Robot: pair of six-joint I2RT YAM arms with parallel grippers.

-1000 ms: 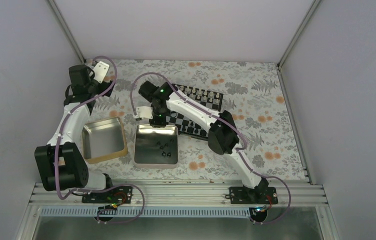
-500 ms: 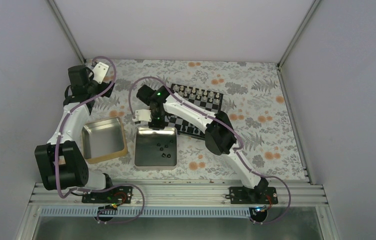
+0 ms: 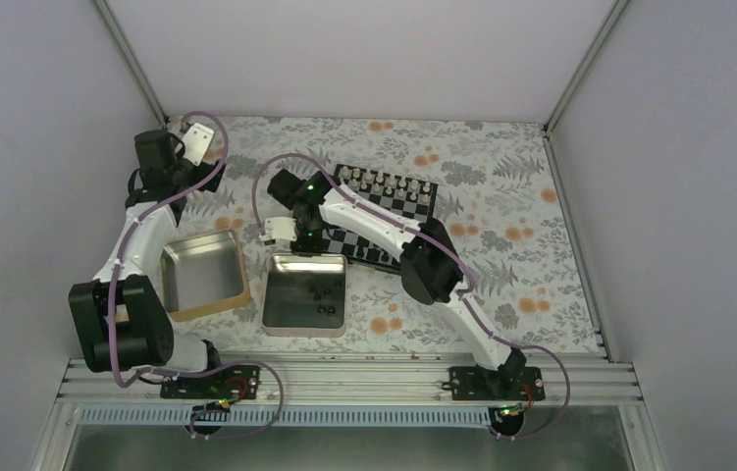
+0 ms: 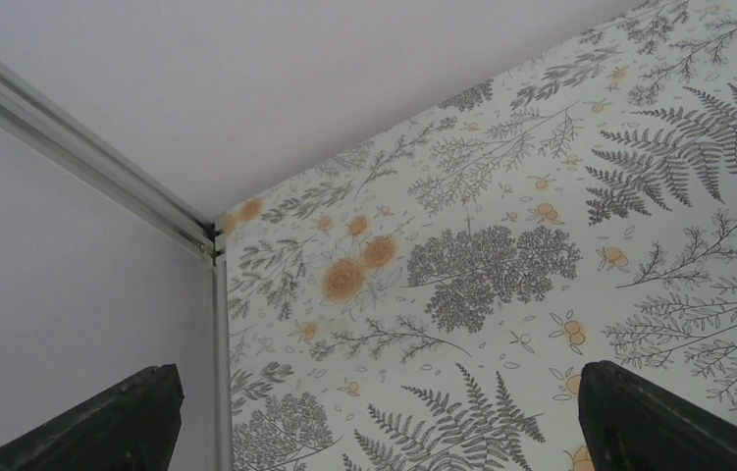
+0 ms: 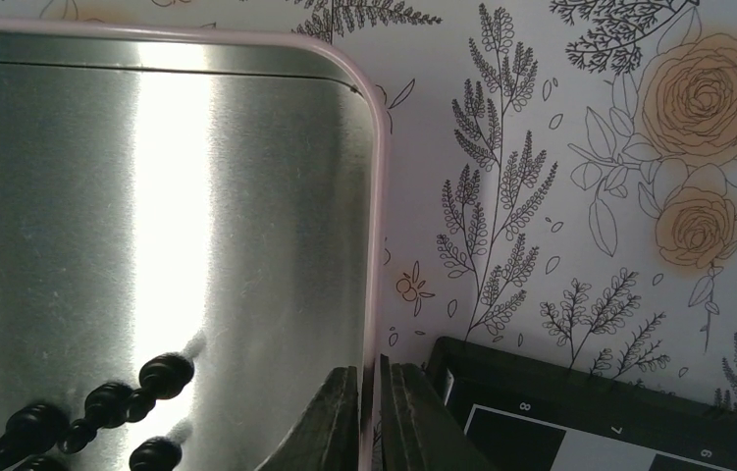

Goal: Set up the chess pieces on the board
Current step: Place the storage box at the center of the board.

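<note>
Several tiny black chess pieces lie inside the rectangular silver tin; some show in the right wrist view. The chessboard lies behind the tin, with pale pieces along its far edge; its near corner shows in the right wrist view. My right gripper is shut on the far rim of the silver tin, one finger inside and one outside the wall. My left gripper hangs open and empty above the far left of the table; its fingertips sit wide apart.
A gold-rimmed metal tin, empty, lies left of the silver tin. The left wall and its corner rail are close to my left gripper. The floral table cover spreads to the right of the board.
My right gripper has lowered the silver tin a little. The black pieces slid inside the tin. The left arm has stayed in place.
</note>
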